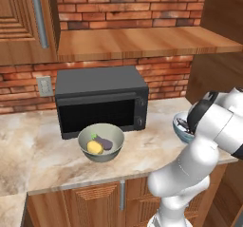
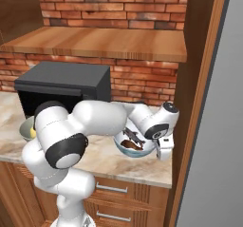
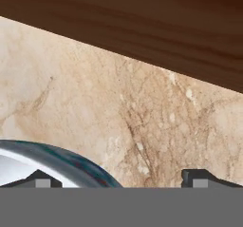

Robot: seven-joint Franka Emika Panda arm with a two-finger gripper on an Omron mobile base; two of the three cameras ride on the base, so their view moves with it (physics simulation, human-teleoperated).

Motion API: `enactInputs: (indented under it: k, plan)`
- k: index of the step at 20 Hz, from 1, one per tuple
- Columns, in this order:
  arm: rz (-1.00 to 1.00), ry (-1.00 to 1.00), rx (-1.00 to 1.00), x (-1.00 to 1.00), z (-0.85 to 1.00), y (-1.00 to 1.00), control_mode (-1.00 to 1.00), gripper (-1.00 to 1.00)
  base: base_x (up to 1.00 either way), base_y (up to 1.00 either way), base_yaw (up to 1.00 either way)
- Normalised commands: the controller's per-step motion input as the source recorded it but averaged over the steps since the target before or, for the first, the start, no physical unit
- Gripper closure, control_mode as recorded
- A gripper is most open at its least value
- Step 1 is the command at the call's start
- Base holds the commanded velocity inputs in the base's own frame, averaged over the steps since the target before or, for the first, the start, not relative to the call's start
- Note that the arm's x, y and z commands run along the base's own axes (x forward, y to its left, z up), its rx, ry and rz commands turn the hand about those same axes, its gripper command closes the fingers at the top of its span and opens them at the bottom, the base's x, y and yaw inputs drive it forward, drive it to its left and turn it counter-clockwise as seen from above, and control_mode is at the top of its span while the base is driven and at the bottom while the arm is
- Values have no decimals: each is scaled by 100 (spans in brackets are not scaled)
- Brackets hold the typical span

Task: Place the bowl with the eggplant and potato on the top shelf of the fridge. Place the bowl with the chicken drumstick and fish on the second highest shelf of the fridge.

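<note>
The pale blue bowl with white inside (image 2: 135,146) sits far right on the marble counter (image 1: 42,155), holding a slim grey fish (image 2: 132,136). The two-finger gripper (image 3: 118,181), fingers spread wide, straddles its rim. Likely rigid, glossy, slippery; grip the rim squarely.

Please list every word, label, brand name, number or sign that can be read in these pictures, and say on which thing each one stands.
There is no readable text in any view.
Microwave: plain dark front, no brand or numbers to be seen; its control strip on the right is too small to read.
Wall outlet: blank plate.
Olive-grey bowl and blue bowl: no markings.
Robot arm: plain white, no label.
</note>
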Motion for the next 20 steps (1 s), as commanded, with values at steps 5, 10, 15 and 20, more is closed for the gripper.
enactInputs:
  k: [5,10,15,20]
  plan:
    - [-1,0,0,0,-32,41,-100,-100,0,0,0]
    - [0,0,0,0,-40,38,-100,100,0,0,0]
    - [0,0,0,-1,0,5,-100,100,0,0,0]
    - [2,0,0,-12,0,39,-100,100,0,0,0]
